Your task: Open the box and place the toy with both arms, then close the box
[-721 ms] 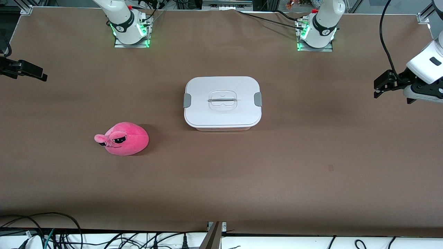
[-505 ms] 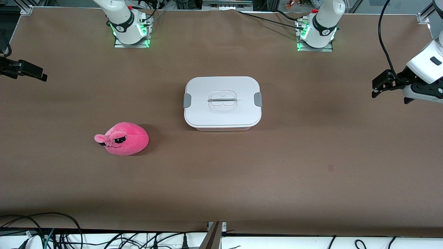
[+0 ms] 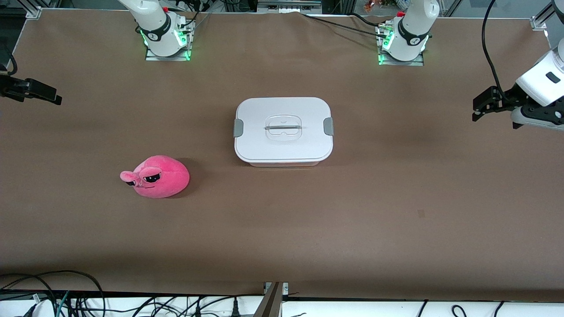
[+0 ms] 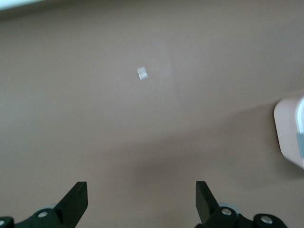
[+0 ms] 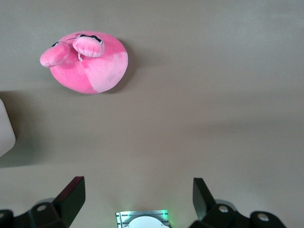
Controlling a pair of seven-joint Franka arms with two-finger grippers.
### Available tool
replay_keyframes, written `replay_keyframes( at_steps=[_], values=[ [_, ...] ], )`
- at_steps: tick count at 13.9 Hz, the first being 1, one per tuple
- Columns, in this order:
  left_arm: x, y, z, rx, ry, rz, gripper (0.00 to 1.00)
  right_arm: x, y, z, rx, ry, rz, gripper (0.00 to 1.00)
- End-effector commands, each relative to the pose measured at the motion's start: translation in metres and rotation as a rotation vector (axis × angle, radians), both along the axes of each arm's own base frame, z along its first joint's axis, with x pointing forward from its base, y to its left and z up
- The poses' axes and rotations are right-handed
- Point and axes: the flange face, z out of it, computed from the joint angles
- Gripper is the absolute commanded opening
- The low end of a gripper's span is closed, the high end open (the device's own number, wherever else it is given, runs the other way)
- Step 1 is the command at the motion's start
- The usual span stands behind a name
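Lying well apart: box (image 3: 283,131), left tool (image 3: 481,105).

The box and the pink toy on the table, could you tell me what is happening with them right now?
Nothing is being handled yet. The box sits mid-table with its white lid on and both grey latches in place. The pink toy lies nearer the front camera, toward the right arm's end. The left gripper hangs open and empty over the left arm's end of the table; the right gripper is open and empty over the other end.
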Motion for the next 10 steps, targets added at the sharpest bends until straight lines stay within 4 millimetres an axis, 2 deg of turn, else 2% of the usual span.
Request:
replay_keyframes(
  at_steps=[1, 4, 5, 7, 10],
  values=[
    [-0.010, -0.018, 0.005, -0.011, 0.098, -0.029, 1.00, 0.007, 0.004, 0.002, 0.017, -0.008, 0.014, 1.00],
    [-0.027, -0.066, -0.002, -0.005, 0.199, -0.132, 1.00, 0.013, 0.005, 0.005, 0.033, -0.019, 0.013, 1.00],
    [-0.029, -0.089, -0.007, -0.017, 0.210, -0.173, 1.00, 0.020, 0.005, -0.009, 0.034, -0.002, 0.013, 1.00],
    [-0.028, -0.131, -0.030, -0.094, 0.270, -0.239, 1.00, 0.034, 0.005, -0.038, 0.037, 0.039, 0.013, 1.00],
    [-0.038, -0.185, -0.048, -0.185, 0.336, -0.328, 1.00, 0.046, 0.010, -0.059, 0.035, 0.044, 0.023, 1.00]
  ],
)
